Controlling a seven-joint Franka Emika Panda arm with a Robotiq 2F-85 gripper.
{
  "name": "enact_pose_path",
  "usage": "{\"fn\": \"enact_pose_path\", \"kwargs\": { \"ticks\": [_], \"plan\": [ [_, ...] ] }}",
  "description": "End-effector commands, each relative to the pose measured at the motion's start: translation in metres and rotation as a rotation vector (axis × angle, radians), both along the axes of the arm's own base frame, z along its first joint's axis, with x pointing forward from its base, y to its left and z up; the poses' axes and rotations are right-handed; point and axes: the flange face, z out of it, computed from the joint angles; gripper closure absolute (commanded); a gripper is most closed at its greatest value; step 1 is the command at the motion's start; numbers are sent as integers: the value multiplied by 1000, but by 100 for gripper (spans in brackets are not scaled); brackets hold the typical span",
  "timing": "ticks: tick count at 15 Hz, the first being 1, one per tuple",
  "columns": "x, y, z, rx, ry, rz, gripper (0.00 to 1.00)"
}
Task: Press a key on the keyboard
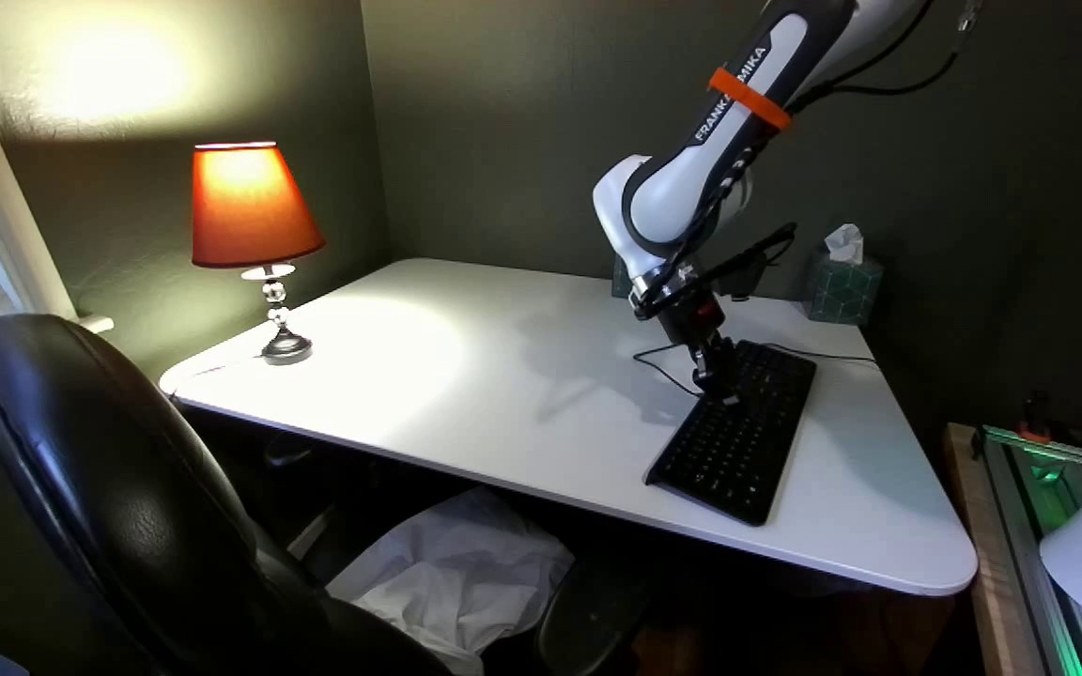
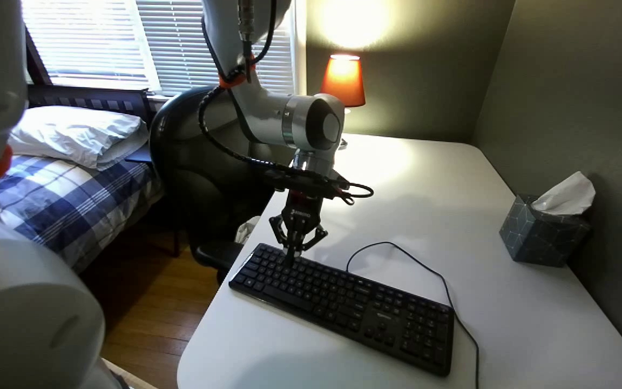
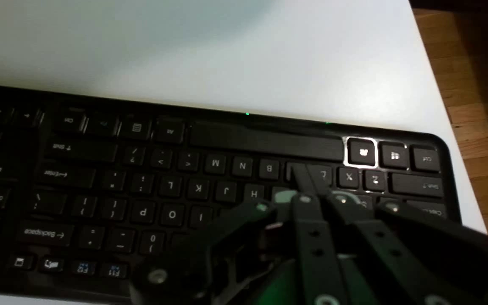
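Note:
The flat black keyboard lies on the white table and shows in both exterior views (image 1: pixel 729 460) (image 2: pixel 338 302). It fills much of the wrist view (image 3: pixel 167 186), its letters upside down. My gripper points down over the letter keys in both exterior views (image 1: pixel 727 398) (image 2: pixel 289 260). In the wrist view its two fingertips (image 3: pixel 307 169) are together with nothing between them. They stand over the bottom letter row, between B and C, covering the key there. I cannot tell whether the tips touch or press that key.
The keyboard's thin cable (image 2: pixel 413 256) loops over the white table (image 1: pixel 503 376). A tissue box (image 1: pixel 843 289) (image 2: pixel 543 232) stands near the wall. A lit orange lamp (image 1: pixel 250 211) stands at the far end. A black chair (image 1: pixel 118 488) is at the table's side.

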Motion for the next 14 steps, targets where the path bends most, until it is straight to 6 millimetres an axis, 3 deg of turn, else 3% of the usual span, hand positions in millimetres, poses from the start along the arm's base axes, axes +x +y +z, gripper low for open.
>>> {"fn": "enact_pose_path", "kwargs": {
  "ticks": [1, 14],
  "plan": [
    [10, 0, -12, 14, 25, 10, 100],
    [25, 0, -35, 18, 68, 10, 100]
  ]
}}
